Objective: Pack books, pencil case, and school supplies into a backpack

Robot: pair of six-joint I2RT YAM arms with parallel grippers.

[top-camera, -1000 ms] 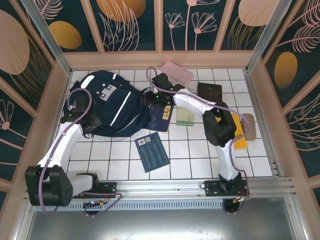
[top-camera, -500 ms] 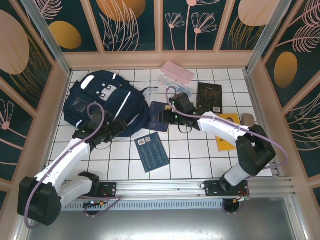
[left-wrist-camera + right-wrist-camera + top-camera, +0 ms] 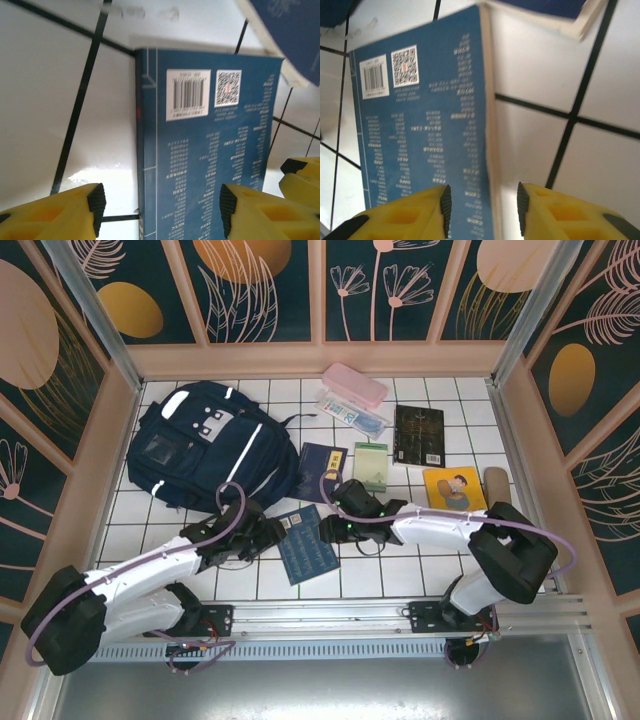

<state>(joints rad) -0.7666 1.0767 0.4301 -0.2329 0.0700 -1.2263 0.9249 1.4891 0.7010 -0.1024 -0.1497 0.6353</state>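
1. Found left claw [image 3: 162, 210] part open, nothing held; yellow fingers [image 3: 55, 212] set either side of the spine edge of the near navy book [image 3: 210, 150], one over bare tile, the other over the cover. Cannot tell whether touching
2. Found right claw [image 3: 482, 205] open more narrowly, nothing gripped; set astride the page edge of the same book. Cannot tell contact here either
3. Noted that book lying flat on the table [image 3: 400, 570] between both claws, near the backpack [image 3: 200, 445]
4. Seen on its cover: white barcode label and QR label side by side near one end; columns of pale print below, too small to read
5. Logged second navy book [image 3: 320, 462] just beside the backpack, green book [image 3: 371, 466] next to it, black book [image 3: 418, 435] further right
6. Logged pencil case [image 3: 355, 385] at the far edge, clear packet [image 3: 352, 412] against it; yellow piece [image 3: 455, 488] and tan roll [image 3: 497, 480] near the right wall
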